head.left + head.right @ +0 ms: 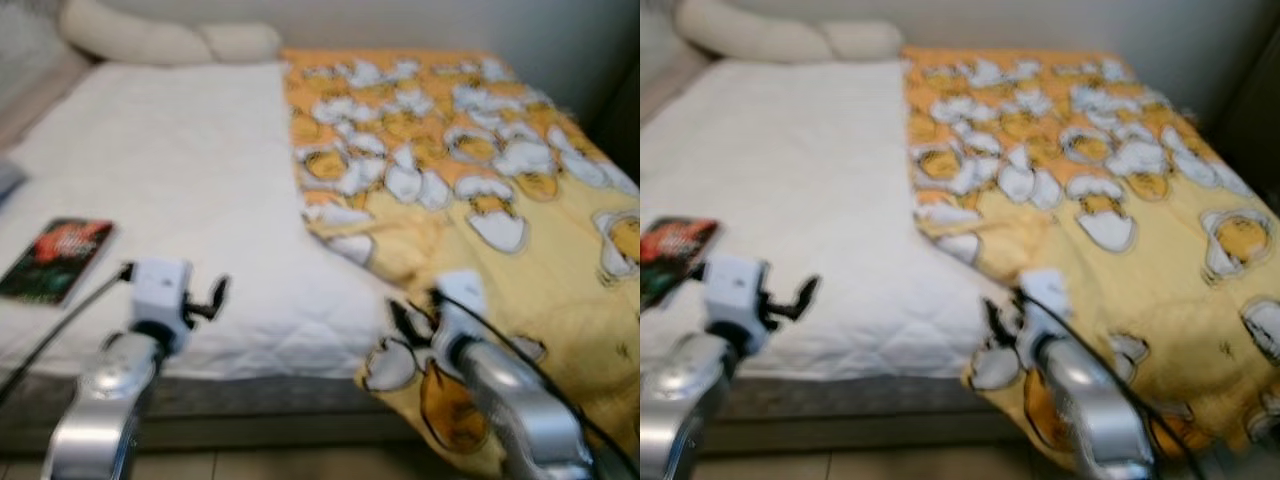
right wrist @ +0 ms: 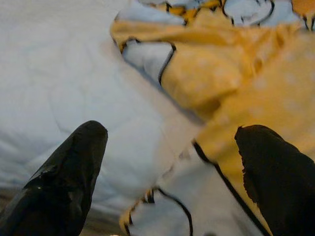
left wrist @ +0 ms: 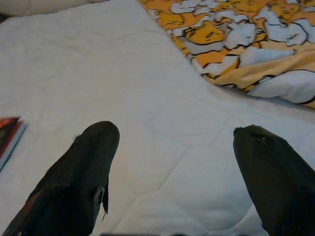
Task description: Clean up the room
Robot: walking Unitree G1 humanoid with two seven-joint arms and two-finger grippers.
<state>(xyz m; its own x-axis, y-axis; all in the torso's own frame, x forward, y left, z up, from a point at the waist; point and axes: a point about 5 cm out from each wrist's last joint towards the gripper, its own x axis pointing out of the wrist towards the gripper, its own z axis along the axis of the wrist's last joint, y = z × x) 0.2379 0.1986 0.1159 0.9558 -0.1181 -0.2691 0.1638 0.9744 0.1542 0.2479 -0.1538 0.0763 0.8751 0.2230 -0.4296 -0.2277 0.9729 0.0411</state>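
Note:
A yellow blanket (image 1: 470,180) printed with white and orange egg figures covers the right half of the bed, its left edge folded back and rumpled (image 2: 197,73). The white quilted mattress pad (image 1: 170,170) lies bare on the left half. My right gripper (image 1: 412,315) hovers open over the blanket's near left corner, one finger above the white pad and one above the yellow cloth (image 2: 170,130). My left gripper (image 1: 215,298) is open above the pad near the bed's front edge (image 3: 172,132), holding nothing.
A book with a red and dark cover (image 1: 58,258) lies on the pad at the left (image 3: 9,132). Cream pillows (image 1: 150,38) sit at the head of the bed. A dark bed frame edge (image 1: 250,400) runs below the mattress, with tiled floor under it.

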